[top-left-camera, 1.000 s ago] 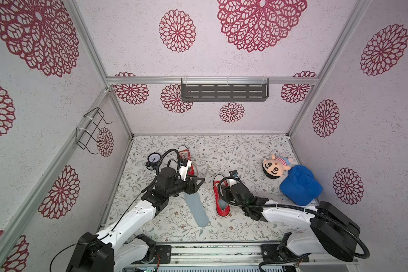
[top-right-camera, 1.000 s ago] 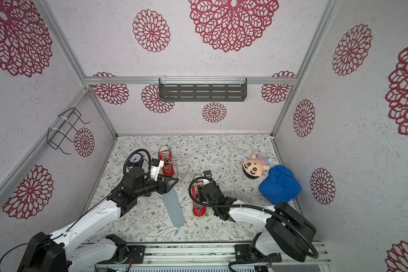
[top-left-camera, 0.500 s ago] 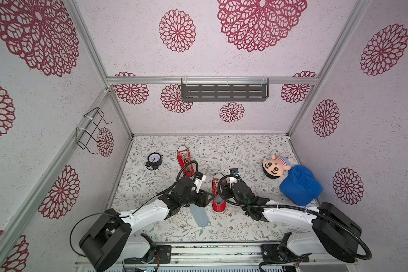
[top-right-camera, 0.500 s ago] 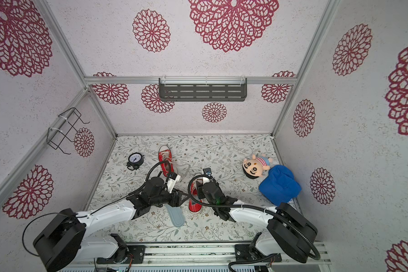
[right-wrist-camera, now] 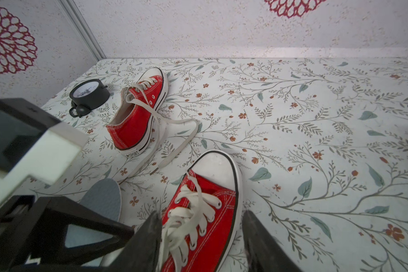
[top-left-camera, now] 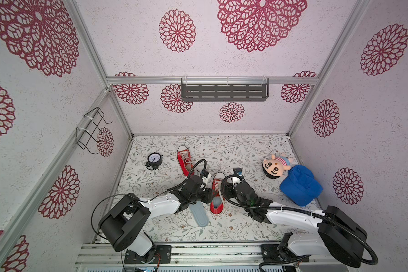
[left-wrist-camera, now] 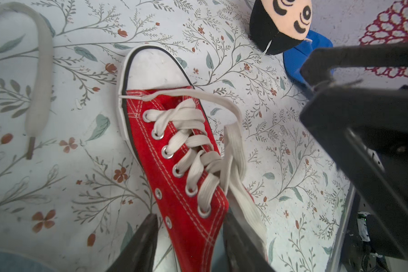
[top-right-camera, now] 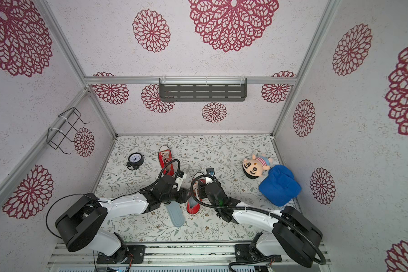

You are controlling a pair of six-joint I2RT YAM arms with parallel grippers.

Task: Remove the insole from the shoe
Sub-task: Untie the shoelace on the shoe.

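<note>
The leaf-printed floor point(top-left-camera: 245, 146) of the flower-papered booth carries the near shoe point(top-left-camera: 217, 196) low of centre. It is red canvas with a white rubber toe and flat cream laces, and a pale liner seems to sit in its heel, though I cannot be sure. The grey-blue insole point(top-left-camera: 199, 213), thin, flat and foam-like, lies loose at the shoe's 7 o'clock, where it already lay a second ago. What has changed is the left arm point(top-left-camera: 160, 205): it has swung down from beside the far shoe point(top-left-camera: 184, 157). The left gripper point(left-wrist-camera: 189, 215) now straddles the near shoe's laced upper, jaws parted with floor showing at one side. The right gripper point(right-wrist-camera: 201, 213) has stayed astride the same shoe, jaws likewise apart, clamping nothing. So one insole is out and, I judge, work turns to the second. The far shoe lies at 11 o'clock, a black alarm clock point(top-left-camera: 154, 160) at 10, a plush doll point(top-left-camera: 275, 166) at 2 and a soft blue cap point(top-left-camera: 300, 186) at 3.
</note>
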